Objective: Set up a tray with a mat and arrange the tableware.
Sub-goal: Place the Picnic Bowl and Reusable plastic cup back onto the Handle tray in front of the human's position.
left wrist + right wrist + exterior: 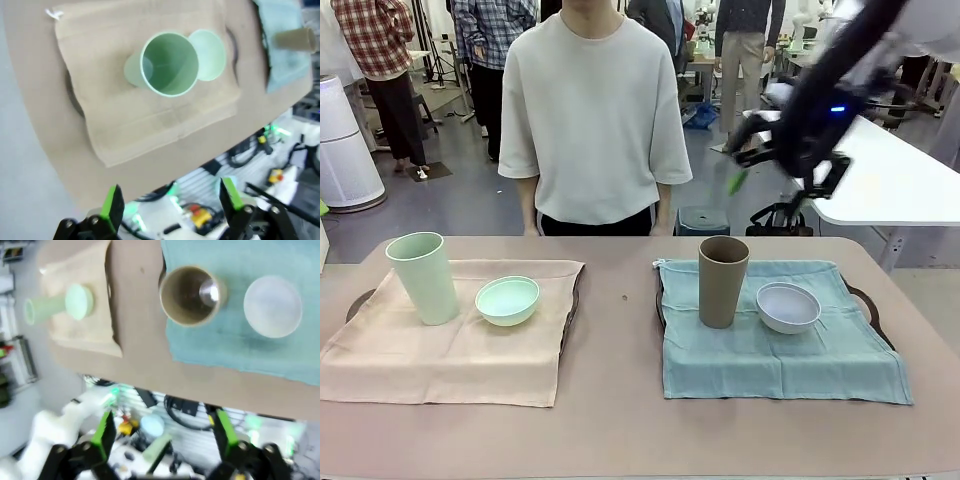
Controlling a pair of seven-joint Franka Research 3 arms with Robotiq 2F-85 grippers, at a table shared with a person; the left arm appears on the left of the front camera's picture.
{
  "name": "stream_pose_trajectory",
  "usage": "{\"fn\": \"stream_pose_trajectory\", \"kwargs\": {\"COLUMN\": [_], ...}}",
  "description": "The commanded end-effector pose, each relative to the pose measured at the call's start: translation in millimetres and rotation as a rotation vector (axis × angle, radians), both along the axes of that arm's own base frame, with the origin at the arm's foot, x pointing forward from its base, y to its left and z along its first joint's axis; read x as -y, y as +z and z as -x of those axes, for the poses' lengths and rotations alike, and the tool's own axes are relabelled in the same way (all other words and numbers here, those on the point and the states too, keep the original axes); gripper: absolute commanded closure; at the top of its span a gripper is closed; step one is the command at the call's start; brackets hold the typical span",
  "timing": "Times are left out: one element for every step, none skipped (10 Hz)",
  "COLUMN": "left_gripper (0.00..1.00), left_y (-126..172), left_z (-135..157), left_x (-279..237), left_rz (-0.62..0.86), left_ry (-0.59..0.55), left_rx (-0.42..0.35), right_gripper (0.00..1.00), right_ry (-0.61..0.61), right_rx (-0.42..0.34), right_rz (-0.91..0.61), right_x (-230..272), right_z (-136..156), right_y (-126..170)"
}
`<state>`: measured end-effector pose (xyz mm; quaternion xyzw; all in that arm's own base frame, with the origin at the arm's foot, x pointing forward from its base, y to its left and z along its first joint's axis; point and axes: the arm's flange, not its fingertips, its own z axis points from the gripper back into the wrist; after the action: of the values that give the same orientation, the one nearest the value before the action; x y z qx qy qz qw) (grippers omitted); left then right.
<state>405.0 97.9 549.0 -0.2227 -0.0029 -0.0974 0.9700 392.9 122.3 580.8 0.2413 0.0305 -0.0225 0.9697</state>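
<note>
On the left, a beige mat [450, 350] covers a dark tray [358, 301]. It carries a mint green cup [423, 277] and a mint green bowl [507, 300]. On the right, a teal mat [780, 350] lies over a second tray [866, 300], with a tan brown cup [723, 281] and a white bowl [788, 306] on it. My right gripper [745, 165] hangs high above the right tray, blurred; its wrist view looks down on the brown cup [192, 295] and white bowl [272, 305], jaws [164, 432] open and empty. My left gripper [171, 200] is open high over the green cup [169, 64] and green bowl [210, 54].
A person in a pale shirt [595, 110] stands at the far edge of the table, hands out of sight. Bare tabletop [620, 330] runs between the two trays and along the near edge. A white table [900, 180] stands behind at the right.
</note>
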Motion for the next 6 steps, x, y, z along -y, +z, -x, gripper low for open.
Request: {"fn": "stream_pose_trajectory", "kwargs": {"left_gripper": [0.0,0.0,0.0,0.0,0.0,0.0], "left_y": [5.0,9.1,14.3,12.4,8.8,7.1], "left_z": [-13.5,-10.2,-7.6,-7.0,-4.3,-3.6], "left_x": [-19.0,-35.6,-53.7,-71.0,-85.0,-96.9], "left_rz": [0.209,0.362,0.461,0.531,0.563,0.574], "left_ry": [0.027,0.055,0.123,0.216,0.307,0.328], "left_rx": [-0.045,-0.031,0.014,0.056,0.067,0.073], "right_gripper": [0.0,0.0,0.0,0.0,0.0,0.0], "right_ry": [-0.027,-0.069,-0.1,-0.132,-0.156,-0.176], "right_rx": [-0.032,-0.016,0.012,0.034,0.053,0.078], "right_rz": [-0.187,-0.301,-0.397,-0.487,-0.548,-0.618], "right_x": [60.9,90.7,112.2,133.3,150.5,165.5], "right_z": [12.4,20.3,28.0,36.5,45.9,55.8], "right_y": [-12.9,-14.3,-13.5,-13.8,-15.7,-16.9]}}
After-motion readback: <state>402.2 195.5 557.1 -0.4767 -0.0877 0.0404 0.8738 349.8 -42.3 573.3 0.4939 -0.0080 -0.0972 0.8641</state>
